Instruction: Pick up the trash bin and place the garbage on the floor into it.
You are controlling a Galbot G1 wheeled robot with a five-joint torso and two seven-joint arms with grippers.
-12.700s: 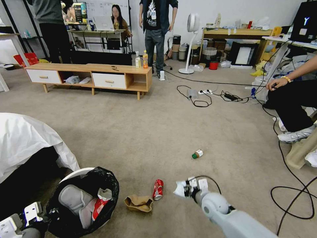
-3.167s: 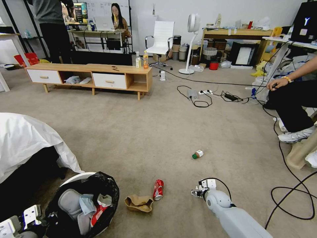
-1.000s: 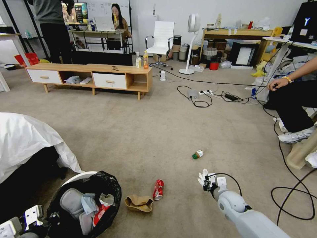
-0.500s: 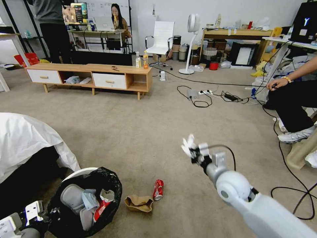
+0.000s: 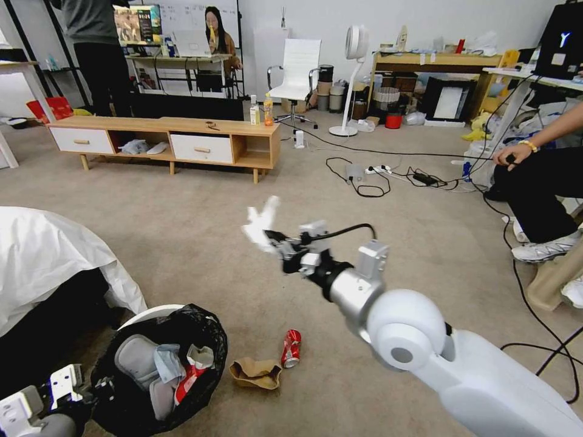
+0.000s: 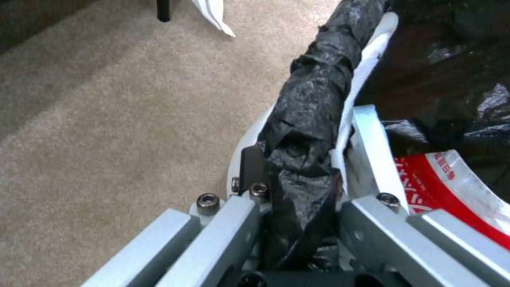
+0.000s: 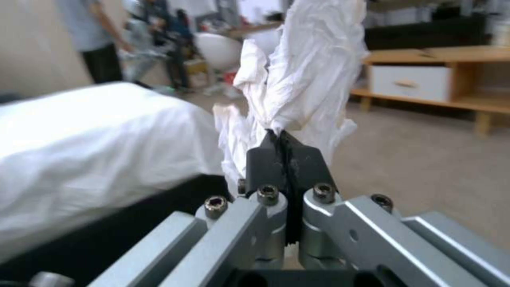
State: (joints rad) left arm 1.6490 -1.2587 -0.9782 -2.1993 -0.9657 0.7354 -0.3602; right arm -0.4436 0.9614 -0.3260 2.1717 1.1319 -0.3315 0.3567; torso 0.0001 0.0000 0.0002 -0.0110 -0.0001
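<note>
The trash bin (image 5: 164, 364), white with a crinkly black bag, hangs at the lower left with a red wrapper (image 5: 185, 383) and tissues inside. My left gripper (image 5: 97, 389) is shut on its bagged rim (image 6: 318, 79); the left wrist view shows the left gripper (image 6: 303, 163) pinching the black plastic beside the red wrapper (image 6: 452, 175). My right gripper (image 5: 274, 238) is raised above the floor (image 5: 200, 243), to the right of and above the bin, shut on a white tissue (image 5: 260, 226). In the right wrist view the tissue (image 7: 303, 71) sticks out of the right gripper (image 7: 284, 145). A red soda can (image 5: 291, 348) and torn brown cardboard (image 5: 255, 372) lie on the carpet beside the bin.
A white-draped piece of furniture (image 5: 42, 255) stands close at the left. A low wooden cabinet (image 5: 164, 136) is at the back left. A seated person's legs (image 5: 534, 188) and black cables (image 5: 534, 364) are at the right. Open carpet lies ahead.
My right arm has picked a white tissue off the carpet, lifted it, and swung up and left toward the bin. The bin has gained a tissue since the earliest frame.
</note>
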